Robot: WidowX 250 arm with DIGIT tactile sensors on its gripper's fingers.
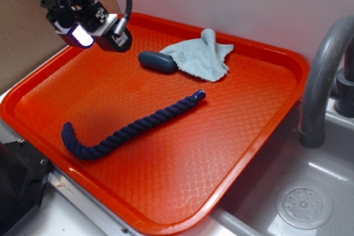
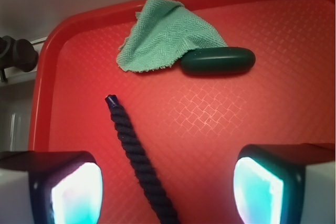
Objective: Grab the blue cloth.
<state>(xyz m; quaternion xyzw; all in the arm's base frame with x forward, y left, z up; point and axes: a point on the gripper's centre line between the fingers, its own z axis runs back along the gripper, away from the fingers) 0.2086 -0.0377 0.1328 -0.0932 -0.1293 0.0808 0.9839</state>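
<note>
One rope [image 1: 130,127], one lump [image 1: 157,61], one blue cloth [image 1: 202,54].

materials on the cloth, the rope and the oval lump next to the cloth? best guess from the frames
Blue cloth: looks like soft terry or knit fabric, matte; fine looped weave, rumpled folds.
Rope: navy twisted cord, probably cotton or synthetic fibre; spiral strands show, matte.
Oval lump: smooth dark grey-blue solid, slight sheen; maybe plastic, rubber or stone, can't tell which.
Gripper is open above the tray.
</note>
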